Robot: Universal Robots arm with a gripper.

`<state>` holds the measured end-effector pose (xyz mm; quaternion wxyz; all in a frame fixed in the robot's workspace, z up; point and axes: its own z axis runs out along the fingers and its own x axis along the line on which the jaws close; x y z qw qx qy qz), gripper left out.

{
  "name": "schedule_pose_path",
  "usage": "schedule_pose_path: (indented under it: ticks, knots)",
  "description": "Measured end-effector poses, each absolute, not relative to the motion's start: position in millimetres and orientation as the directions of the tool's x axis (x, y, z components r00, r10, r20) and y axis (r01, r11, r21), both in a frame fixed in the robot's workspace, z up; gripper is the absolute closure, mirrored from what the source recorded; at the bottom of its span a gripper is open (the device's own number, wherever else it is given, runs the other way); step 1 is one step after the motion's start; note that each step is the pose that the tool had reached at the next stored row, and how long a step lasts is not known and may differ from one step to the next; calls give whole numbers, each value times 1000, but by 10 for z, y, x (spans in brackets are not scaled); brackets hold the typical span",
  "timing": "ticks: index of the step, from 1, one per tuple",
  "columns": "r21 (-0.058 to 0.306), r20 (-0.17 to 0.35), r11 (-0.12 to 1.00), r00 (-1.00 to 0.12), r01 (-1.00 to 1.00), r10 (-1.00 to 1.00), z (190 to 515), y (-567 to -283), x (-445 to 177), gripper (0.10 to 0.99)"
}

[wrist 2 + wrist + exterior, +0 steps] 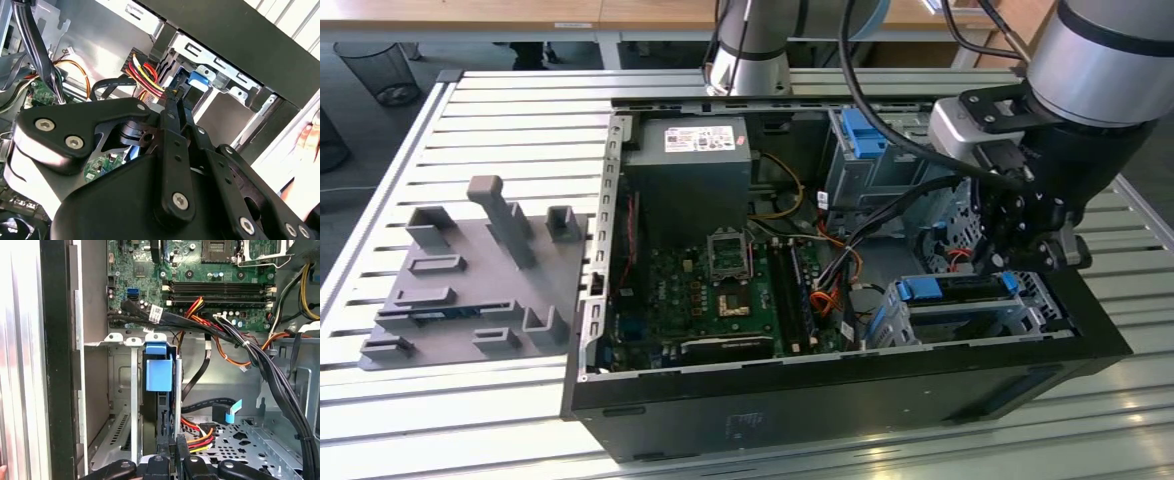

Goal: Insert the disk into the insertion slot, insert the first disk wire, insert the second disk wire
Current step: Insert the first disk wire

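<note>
Closest to me, the open computer case (pixel 787 410) holds a green board (pixel 720 290) on the left. On the right, the disk (pixel 947 290) already sits in the insertion slot (pixel 894 318). The gripper (pixel 173 96) is pinched together, seemingly on the red-and-yellow wire (pixel 145 75); I'd keep its plug square and push straight.

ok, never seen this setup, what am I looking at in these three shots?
A robot arm works over an open computer case lying on a slatted metal table. The exterior view comes from a camera off the arm; the two wrist views ride on the arm and look past its gripper into the case. The gripper hangs beside the disk, which sits with its blue bracket in the insertion slot. Whether it holds anything cannot be told. A grey fixture plate lies on the table at the exterior view's left.
</note>
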<state>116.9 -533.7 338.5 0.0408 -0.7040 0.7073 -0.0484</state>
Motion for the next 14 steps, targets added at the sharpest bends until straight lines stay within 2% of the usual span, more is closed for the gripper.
schedule_pose_path:
  ticks: [14]
  knots:
    - [-152,10,-21,20,-988,-1000,3327,-5371,1092,914]
